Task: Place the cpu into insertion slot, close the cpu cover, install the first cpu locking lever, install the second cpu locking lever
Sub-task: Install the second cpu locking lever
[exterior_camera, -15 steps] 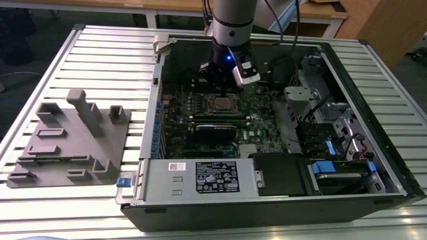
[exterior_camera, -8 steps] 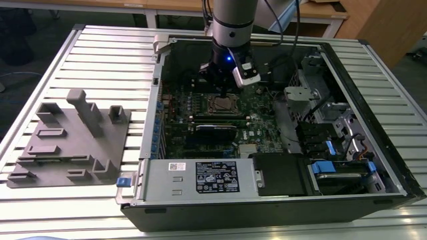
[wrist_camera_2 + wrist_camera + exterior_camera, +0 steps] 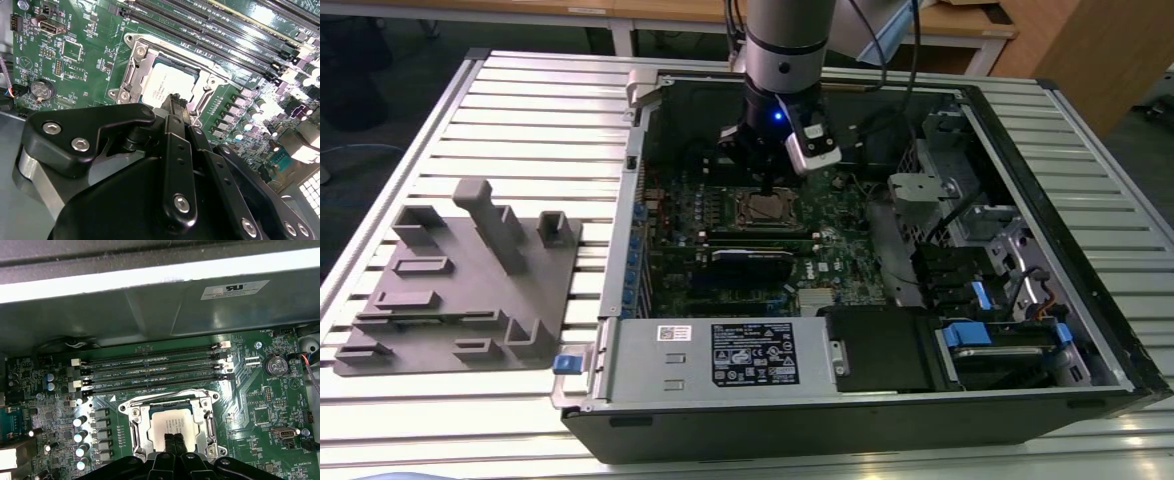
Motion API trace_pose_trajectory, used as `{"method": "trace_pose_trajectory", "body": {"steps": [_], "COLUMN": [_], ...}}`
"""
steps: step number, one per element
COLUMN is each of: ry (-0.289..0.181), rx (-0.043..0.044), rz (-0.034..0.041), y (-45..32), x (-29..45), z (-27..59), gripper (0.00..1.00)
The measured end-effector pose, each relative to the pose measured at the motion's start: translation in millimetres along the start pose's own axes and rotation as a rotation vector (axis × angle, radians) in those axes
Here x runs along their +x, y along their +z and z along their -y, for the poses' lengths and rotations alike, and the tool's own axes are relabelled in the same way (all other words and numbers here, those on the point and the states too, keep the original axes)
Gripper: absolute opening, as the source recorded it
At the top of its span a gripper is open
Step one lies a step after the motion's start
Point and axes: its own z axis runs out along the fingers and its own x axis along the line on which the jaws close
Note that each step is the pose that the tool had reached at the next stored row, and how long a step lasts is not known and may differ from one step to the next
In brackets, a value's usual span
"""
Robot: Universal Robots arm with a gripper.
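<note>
Cpu [image 3: 172,426] top: pale brushed metal, matt. Insertion slot [image 3: 136,427] frame: shiny silver metal. Gripper [image 3: 173,441]: black matt plastic. Circuit board [image 3: 272,402]: glossy green.

You've got a slatted metal table [image 3: 520,90] catching bright light, wooden desks [image 3: 654,12] along its far edge, a wooden cabinet [image 3: 1087,45] past its far corner, dark floor beyond.

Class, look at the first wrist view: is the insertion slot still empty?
No. The cpu already lies inside the insertion slot, with the gripper right at its edge.
</note>
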Motion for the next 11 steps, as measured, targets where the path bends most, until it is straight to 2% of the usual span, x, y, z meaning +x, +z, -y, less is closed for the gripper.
{"method": "trace_pose_trajectory", "body": {"steps": [7,11], "ry": [0.0,0.0], "rx": [0.0004,0.0001], "rz": [-0.0002,0.0], "y": [-0.3,-0.6], "x": [-0.1,-1.0], "z": [0.8,6.7], "gripper": [0.11,0.11]}}
